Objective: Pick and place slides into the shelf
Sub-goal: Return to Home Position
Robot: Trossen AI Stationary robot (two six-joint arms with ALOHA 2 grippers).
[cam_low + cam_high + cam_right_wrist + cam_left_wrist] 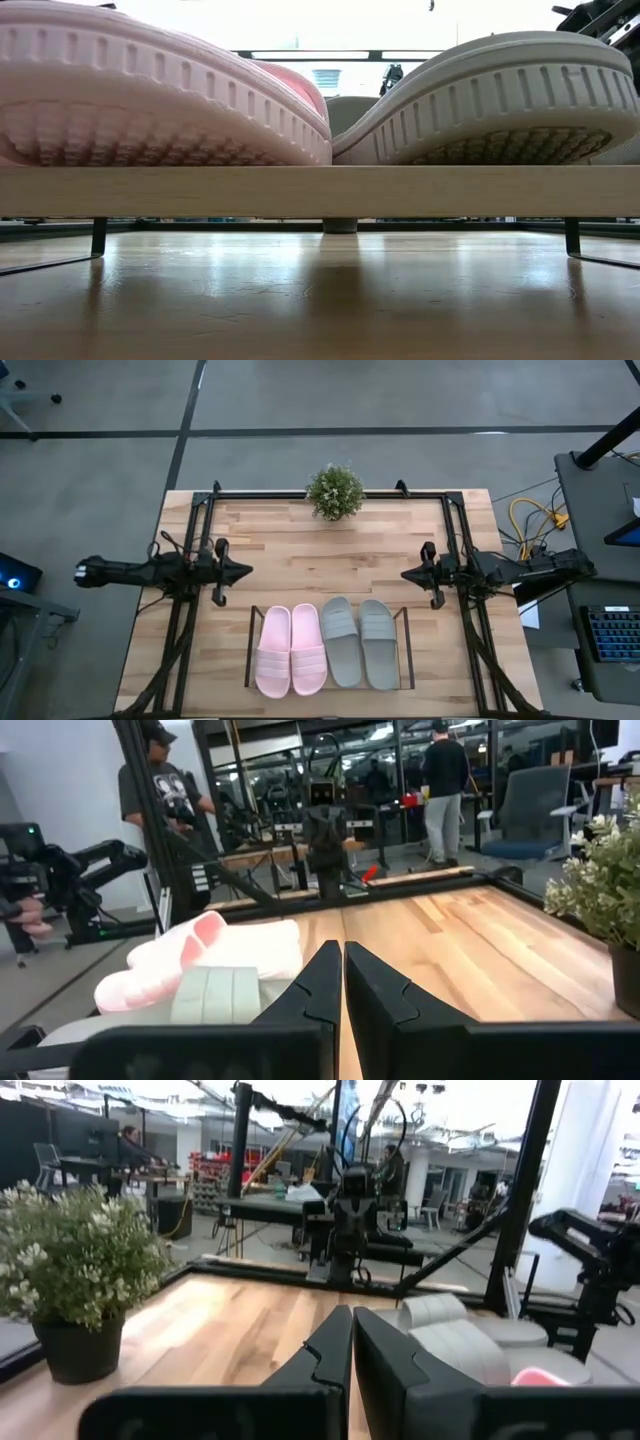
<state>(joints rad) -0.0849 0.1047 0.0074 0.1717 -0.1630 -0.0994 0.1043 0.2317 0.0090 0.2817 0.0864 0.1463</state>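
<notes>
Two light pink slides (290, 650) and two grey slides (360, 642) lie side by side, soles down, on the wood base of the black wire shelf (249, 650) near the table's near edge. In the low view the pink sole (150, 95) and the grey sole (500, 105) rest on the shelf's wood board (320, 190). My left gripper (245, 571) is shut and empty at the table's left, above the top. My right gripper (406, 573) is shut and empty at the right. In the wrist views the fingertips meet, both the left (352, 1342) and the right (343, 978).
A small potted plant (335, 491) stands at the middle of the table's far edge. A black metal frame (460, 550) runs along the left, right and far sides. Bare wood lies between the grippers. People stand in the room beyond (160, 790).
</notes>
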